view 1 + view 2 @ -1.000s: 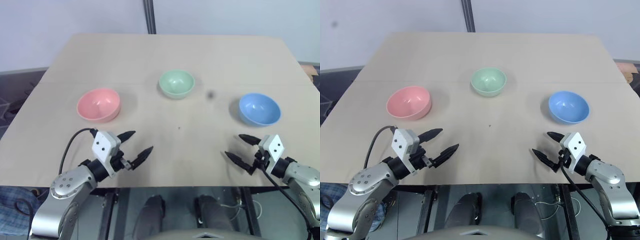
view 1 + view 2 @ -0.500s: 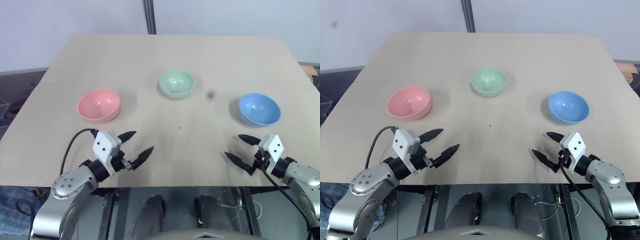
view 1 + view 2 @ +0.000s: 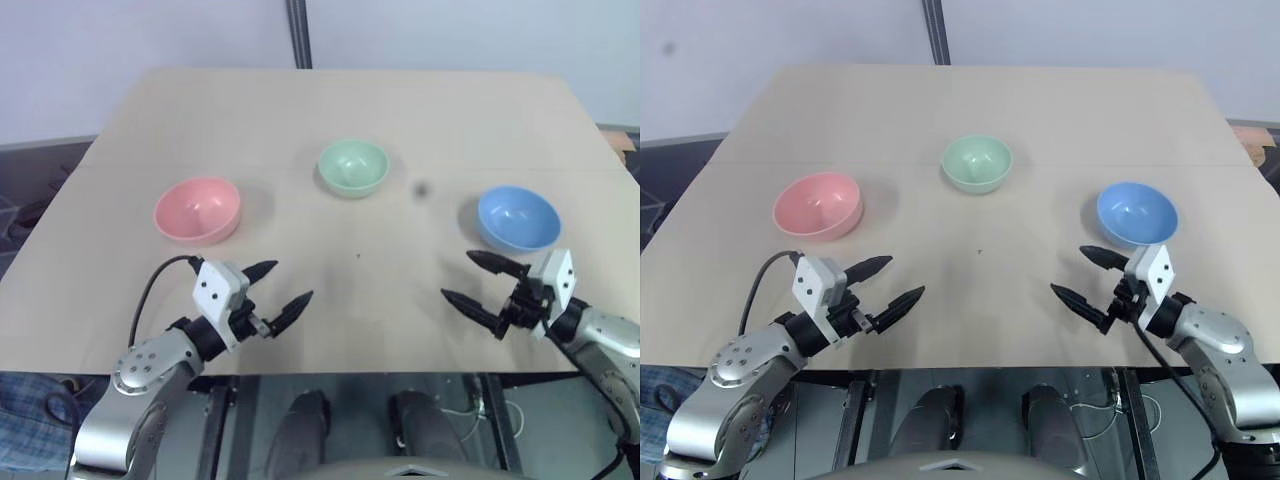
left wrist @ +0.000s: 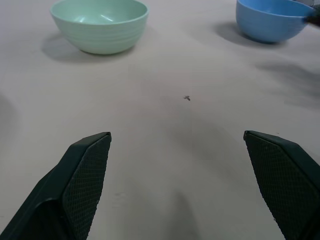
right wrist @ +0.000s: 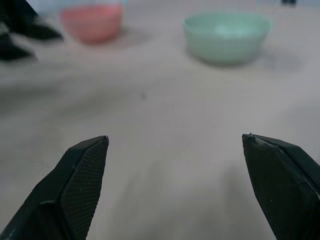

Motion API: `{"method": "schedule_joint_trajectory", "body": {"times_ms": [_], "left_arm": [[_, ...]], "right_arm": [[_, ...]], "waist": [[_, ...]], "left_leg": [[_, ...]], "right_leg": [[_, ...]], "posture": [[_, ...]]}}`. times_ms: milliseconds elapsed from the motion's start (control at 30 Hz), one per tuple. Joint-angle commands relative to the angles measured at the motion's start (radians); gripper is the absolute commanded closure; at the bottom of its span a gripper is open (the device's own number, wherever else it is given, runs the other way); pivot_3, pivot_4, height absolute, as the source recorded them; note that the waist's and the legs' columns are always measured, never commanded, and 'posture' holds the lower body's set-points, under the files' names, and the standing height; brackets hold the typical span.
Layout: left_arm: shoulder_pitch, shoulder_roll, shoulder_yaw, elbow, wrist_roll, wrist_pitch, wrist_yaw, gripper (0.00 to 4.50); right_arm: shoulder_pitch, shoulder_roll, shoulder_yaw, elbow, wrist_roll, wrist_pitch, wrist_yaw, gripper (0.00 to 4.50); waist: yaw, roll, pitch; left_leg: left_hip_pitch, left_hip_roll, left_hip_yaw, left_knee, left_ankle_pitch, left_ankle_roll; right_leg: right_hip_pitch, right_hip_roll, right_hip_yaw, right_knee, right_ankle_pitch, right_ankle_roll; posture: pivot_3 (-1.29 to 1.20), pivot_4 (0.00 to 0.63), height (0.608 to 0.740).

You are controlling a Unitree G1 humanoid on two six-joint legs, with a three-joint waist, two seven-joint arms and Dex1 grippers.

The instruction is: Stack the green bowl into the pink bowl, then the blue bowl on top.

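On the pale wooden table (image 3: 340, 110) three bowls stood apart from one another, each upright and empty. At the robot's left lay the pink bowl (image 3: 197, 210); toward the far middle stood the green bowl (image 3: 353, 166); at the robot's right stood the blue bowl (image 3: 518, 217). No bowl touched another, and none had yet been stacked. A small dark speck (image 3: 421, 188) marked the tabletop between the green and blue bowls.

Near the table's front edge, the left gripper (image 3: 274, 291) hung just above the surface, below and slightly right of the pink bowl, its two black fingers spread wide with nothing between them. A black cable (image 3: 150, 290) looped from its wrist. The right gripper (image 3: 470, 280) was likewise spread wide and empty, poised just in front of the blue bowl and pointing toward the table's middle; its upper finger lay close to that bowl's near rim without touching it. From the left wrist, the green and blue bowls appeared beyond the parted fingertips (image 4: 90, 165).
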Motion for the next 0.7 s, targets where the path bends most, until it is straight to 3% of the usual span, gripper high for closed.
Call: {"method": "schedule_joint_trajectory", "body": {"times_ms": [33, 300, 700], "left_arm": [[-0.025, -0.002, 0.021, -0.003, -0.011, 0.014, 0.021, 0.0], [-0.086, 0.013, 0.054, 0.068, 0.054, 0.008, 0.08, 0.0], [-0.258, 0.084, 0.151, 0.17, 0.178, -0.009, 0.173, 0.0]], "right_arm": [[-0.024, -0.02, -0.033, -0.112, 0.118, 0.066, -0.006, 0.02], [-0.107, -0.049, -0.015, -0.21, 0.201, 0.163, -0.062, 0.02], [-0.119, -0.049, 0.008, -0.176, 0.133, 0.129, -0.042, 0.02]], "waist": [[0.001, 0.0, 0.0], [0.001, -0.001, 0.0], [0.005, -0.007, -0.004]], "left_leg": [[0.0, 0.0, 0.0, 0.0, 0.0, 0.0], [0.0, 0.0, 0.0, 0.0, 0.0, 0.0], [-0.001, 0.0, -0.002, 0.0, 0.0, 0.0]], "right_leg": [[0.0, 0.0, 0.0, 0.0, 0.0, 0.0], [0.0, 0.0, -0.001, 0.0, 0.0, 0.0], [0.001, 0.0, -0.002, -0.003, 0.0, 0.0]], "posture": [[0.0, 0.15, 0.74], [0.0, 0.15, 0.74], [0.0, 0.15, 0.74]]}}
